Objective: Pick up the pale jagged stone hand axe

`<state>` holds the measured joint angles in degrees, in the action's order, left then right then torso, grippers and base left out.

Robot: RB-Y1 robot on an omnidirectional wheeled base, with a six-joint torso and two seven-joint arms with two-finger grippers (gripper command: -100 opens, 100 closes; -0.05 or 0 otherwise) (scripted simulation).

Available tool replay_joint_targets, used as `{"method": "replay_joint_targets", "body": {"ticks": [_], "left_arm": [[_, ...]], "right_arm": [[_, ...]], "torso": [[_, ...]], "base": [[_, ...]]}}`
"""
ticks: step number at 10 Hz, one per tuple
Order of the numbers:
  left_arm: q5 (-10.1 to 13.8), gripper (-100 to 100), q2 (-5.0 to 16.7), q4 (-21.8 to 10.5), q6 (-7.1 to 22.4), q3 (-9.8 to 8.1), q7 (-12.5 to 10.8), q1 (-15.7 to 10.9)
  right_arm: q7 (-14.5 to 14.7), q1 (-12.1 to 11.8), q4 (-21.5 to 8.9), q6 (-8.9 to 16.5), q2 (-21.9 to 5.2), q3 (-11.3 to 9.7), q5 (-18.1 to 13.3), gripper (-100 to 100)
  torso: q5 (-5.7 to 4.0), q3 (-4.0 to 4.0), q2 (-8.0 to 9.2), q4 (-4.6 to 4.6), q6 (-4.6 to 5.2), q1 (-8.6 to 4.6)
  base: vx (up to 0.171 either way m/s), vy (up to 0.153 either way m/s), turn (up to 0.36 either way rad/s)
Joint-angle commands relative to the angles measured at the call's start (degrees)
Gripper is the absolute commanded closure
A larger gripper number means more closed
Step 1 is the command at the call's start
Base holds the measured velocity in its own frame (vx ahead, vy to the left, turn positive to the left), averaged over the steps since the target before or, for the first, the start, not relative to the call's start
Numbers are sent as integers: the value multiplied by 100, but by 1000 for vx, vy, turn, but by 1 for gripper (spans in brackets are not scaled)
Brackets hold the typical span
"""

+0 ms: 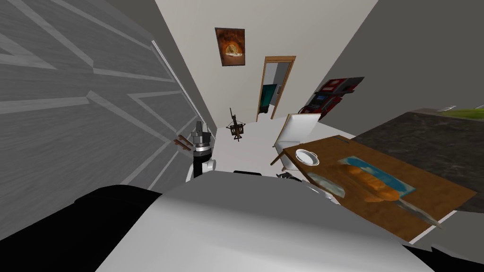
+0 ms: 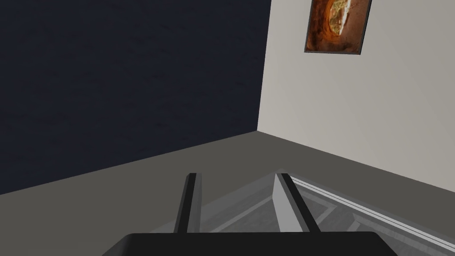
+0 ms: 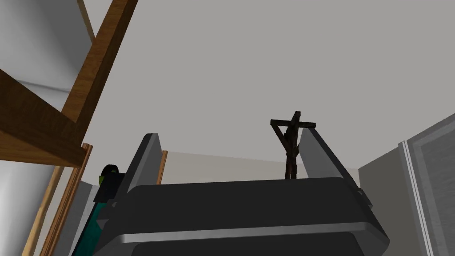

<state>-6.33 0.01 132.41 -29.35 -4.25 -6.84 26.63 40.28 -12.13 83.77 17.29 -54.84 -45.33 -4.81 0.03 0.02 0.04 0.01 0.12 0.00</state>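
No text, label, brand, number or sign can be read anywhere. The framed picture (image 1: 230,46) on the far wall at 12 o'clock is seen to carry only an orange-brown image. Any marks on the red and black panels (image 1: 331,97) at 1 o'clock are too small to be made out.

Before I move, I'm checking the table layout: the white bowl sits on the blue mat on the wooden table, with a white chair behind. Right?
Not quite. In the head view the white bowl sits on the bare wood of the wooden table, beside the blue mat and apart from it, not on it. The white chair behind is right.
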Motion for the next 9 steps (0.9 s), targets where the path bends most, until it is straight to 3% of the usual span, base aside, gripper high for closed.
{"method": "replay_joint_targets", "body": {"ticks": [1,3,9], "left_arm": [[0,0,0,0,0,0,0,0],[0,0,0,0,0,0,0,-1],[0,0,1,0,0,0,0,0]], "right_arm": [[40,-24,-186,-95,18,-6,-44,-100],[326,-40,-565,160,-324,-295,-53,-100],[691,-93,-1061,455,-768,-633,-75,-100]], "torso": [[0,0,0,0,0,0],[-1,5,8,2,-4,-6],[-2,-1,-3,0,-2,-22]], "base": [[24,3,-29],[52,3,195],[63,-20,101]]}}
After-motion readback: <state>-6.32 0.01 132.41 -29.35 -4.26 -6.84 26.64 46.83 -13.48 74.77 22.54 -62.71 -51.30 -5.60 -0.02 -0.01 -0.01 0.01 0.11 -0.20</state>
